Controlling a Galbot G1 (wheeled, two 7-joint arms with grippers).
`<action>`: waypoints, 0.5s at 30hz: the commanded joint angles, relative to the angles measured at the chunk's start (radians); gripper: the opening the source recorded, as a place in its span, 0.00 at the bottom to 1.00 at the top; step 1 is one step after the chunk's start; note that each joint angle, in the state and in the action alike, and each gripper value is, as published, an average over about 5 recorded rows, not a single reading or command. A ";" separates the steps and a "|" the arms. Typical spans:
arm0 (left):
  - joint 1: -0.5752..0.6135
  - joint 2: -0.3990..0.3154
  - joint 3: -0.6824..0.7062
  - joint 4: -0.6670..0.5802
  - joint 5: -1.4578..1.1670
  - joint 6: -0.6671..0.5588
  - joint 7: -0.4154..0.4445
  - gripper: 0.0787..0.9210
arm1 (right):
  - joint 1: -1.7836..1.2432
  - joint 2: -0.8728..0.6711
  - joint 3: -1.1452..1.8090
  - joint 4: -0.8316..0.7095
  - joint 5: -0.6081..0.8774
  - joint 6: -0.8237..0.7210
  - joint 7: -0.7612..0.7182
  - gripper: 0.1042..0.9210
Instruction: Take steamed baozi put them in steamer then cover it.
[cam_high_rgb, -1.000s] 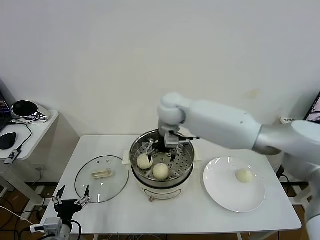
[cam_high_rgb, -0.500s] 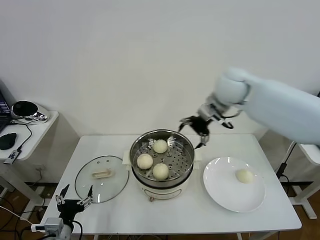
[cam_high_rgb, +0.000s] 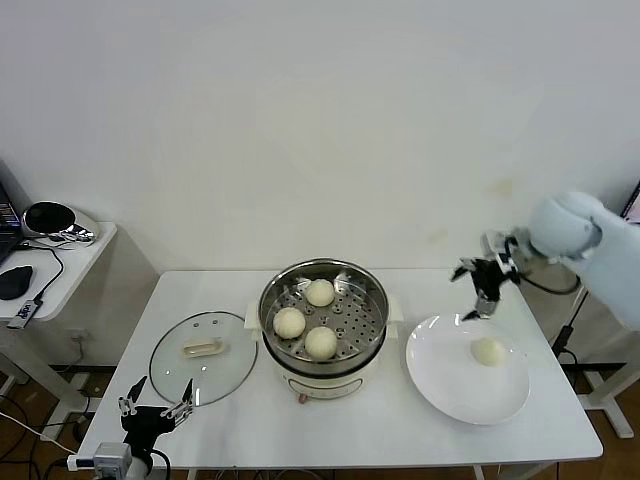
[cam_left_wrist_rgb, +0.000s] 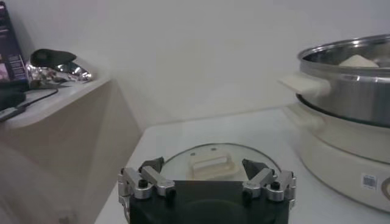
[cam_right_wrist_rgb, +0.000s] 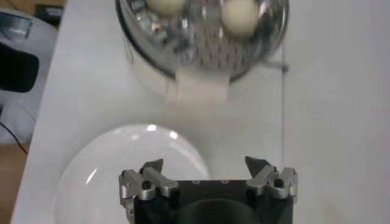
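Right gripper (cam_high_rgb: 478, 288): moved from steamer (cam_high_rgb: 324, 326) to above plate (cam_high_rgb: 440, 380) (fingers spread, empty); last baozi (cam_high_rgb: 488, 351) remains there.

A white table (cam_high_rgb: 240, 420) carries a flat white plate (cam_high_rgb: 450, 385) on the right and a glass lid (cam_high_rgb: 203, 358) lying flat on the left. Beside it, farther left, a higher side table (cam_high_rgb: 75, 262) holds a shiny helmet-like object (cam_high_rgb: 57, 221), a black mouse (cam_high_rgb: 14, 282) and a cable (cam_high_rgb: 47, 280).

I see 4 cream-white baozi (cam_high_rgb: 320, 292), a shiny steel steamer (cam_high_rgb: 323, 310) with a perforated tray on a cream base, a white plate (cam_high_rgb: 440, 380), a clear glass lid (cam_high_rgb: 203, 357) and a white worktop (cam_high_rgb: 400, 430).
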 joint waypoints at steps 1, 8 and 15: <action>0.009 -0.001 0.000 0.009 0.001 0.001 0.000 0.88 | -0.236 -0.025 0.158 -0.104 -0.192 0.004 0.004 0.88; 0.007 0.001 -0.004 0.026 0.004 0.001 0.001 0.88 | -0.268 0.051 0.177 -0.206 -0.294 0.073 -0.014 0.88; 0.006 0.007 -0.008 0.040 0.008 0.001 0.000 0.88 | -0.321 0.113 0.202 -0.270 -0.314 0.094 0.010 0.88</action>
